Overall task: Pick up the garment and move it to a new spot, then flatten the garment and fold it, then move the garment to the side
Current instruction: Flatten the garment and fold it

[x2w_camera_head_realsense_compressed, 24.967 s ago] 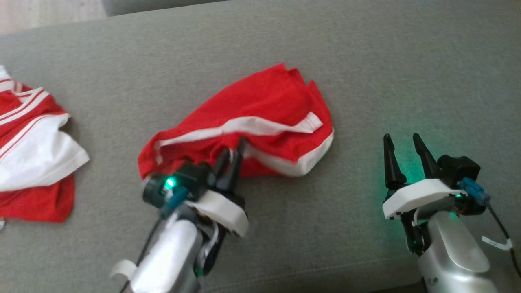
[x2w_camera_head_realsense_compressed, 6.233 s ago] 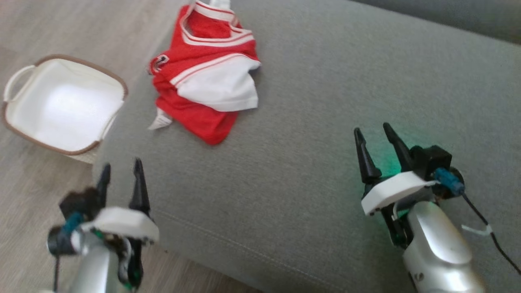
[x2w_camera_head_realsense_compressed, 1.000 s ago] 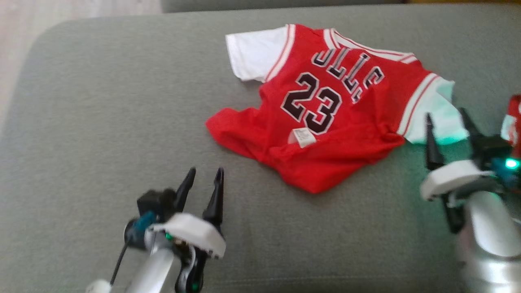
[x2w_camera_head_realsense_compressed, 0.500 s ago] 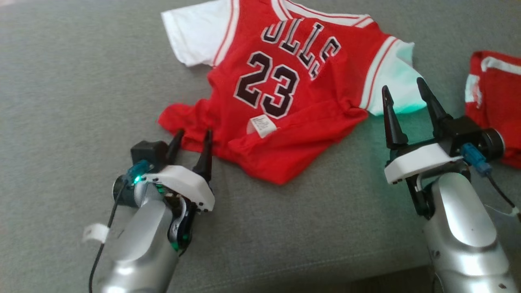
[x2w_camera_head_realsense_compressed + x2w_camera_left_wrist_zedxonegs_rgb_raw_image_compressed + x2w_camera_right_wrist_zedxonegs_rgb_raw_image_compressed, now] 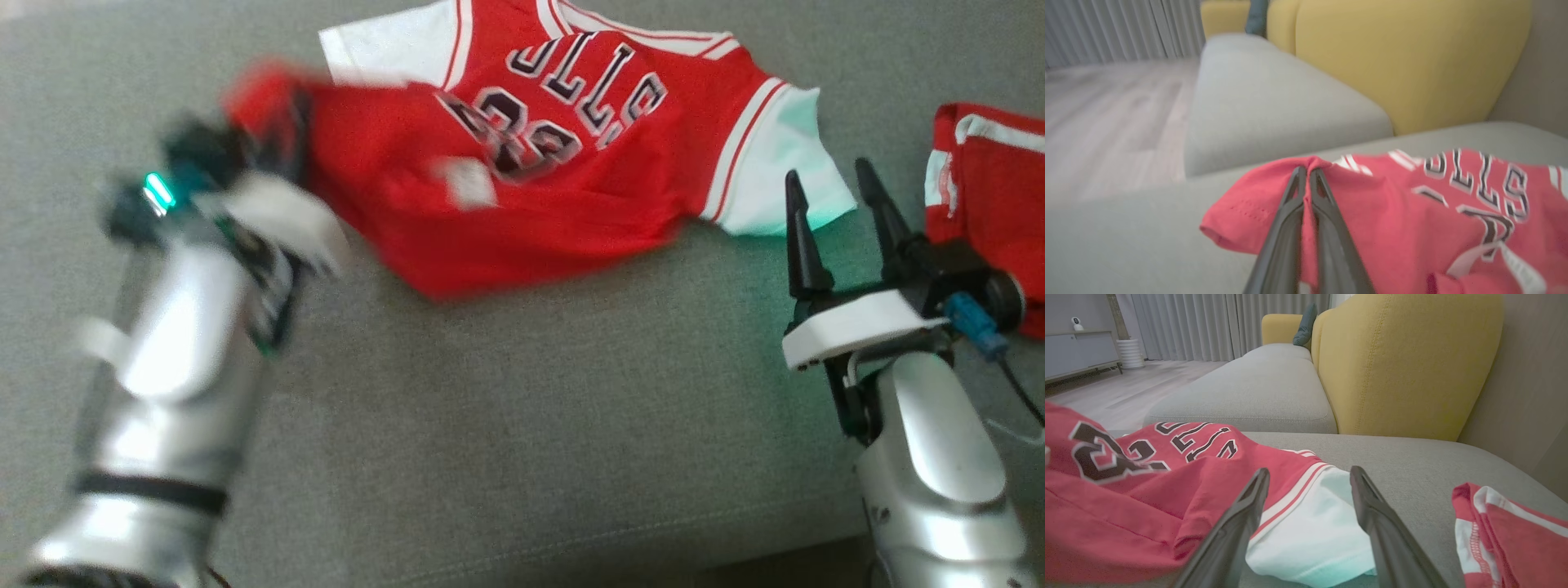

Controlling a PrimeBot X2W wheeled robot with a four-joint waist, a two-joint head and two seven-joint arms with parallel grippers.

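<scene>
Two red items on sofa (image 5: 490, 425): jersey (image 5: 571, 163) in left claw's (image 5: 1306, 173) tight pinch, shorts (image 5: 992, 204) beside wide-open right claw (image 5: 827, 170)

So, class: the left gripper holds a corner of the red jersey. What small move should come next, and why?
Probably draw the left gripper outward and lay that corner down: it is shut on a red hem corner of the jersey, the cloth beside it is creased, and the right gripper stands open by the white sleeve, holding nothing.
</scene>
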